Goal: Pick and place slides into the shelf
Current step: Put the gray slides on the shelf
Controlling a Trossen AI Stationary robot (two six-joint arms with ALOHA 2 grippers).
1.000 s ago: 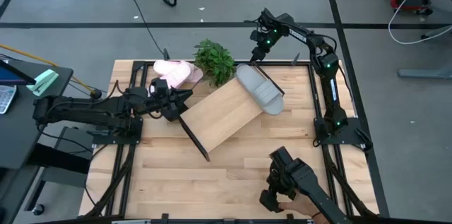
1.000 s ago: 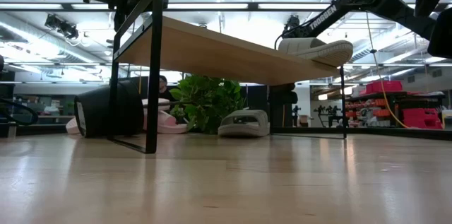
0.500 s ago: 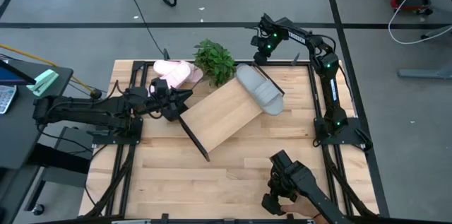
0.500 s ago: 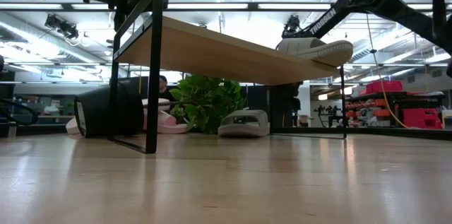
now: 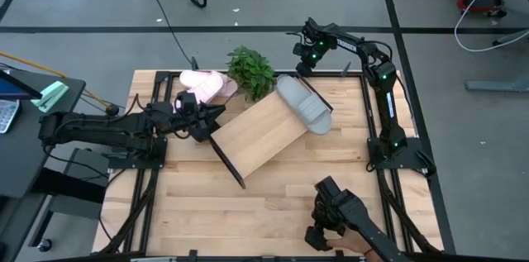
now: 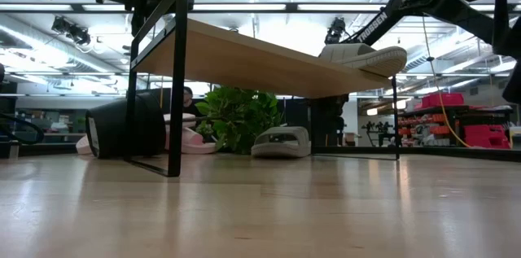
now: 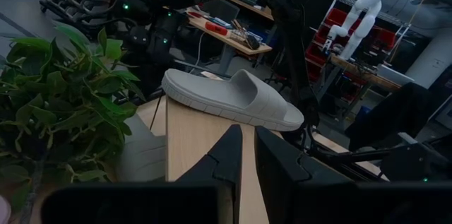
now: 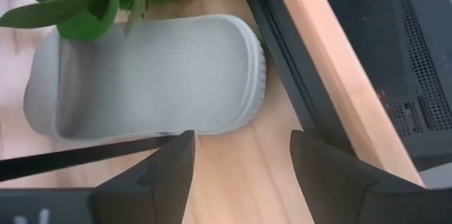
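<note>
The shelf (image 5: 256,134) stands slanted mid-table, and one grey slide (image 5: 304,105) lies sole-down on its far right end (image 7: 233,100). A second grey slide (image 8: 148,75) lies on the table under the plant's leaves, behind the shelf (image 6: 281,142). Two pink slides (image 5: 202,87) rest on the table at the far left. My left gripper (image 5: 211,120) is shut at the shelf's raised left end. Over the table's far edge my right gripper (image 8: 240,164) hangs open above the second grey slide, touching nothing. My left gripper comes in level from the table's left and hangs over the shelf's raised left end. Its fingers (image 7: 229,157) stand almost together; the light board shows between them. The shelf's legs (image 6: 175,168) stay on the table.
A green plant (image 5: 250,72) lies tipped over at the far edge between the pink slides and the shelf. The table's black edge rail (image 8: 282,61) runs close beside the second grey slide. Another dark arm (image 5: 339,212) reaches in at the near right corner.
My right gripper has sunk a little toward the grey slide on the table, staying open.
</note>
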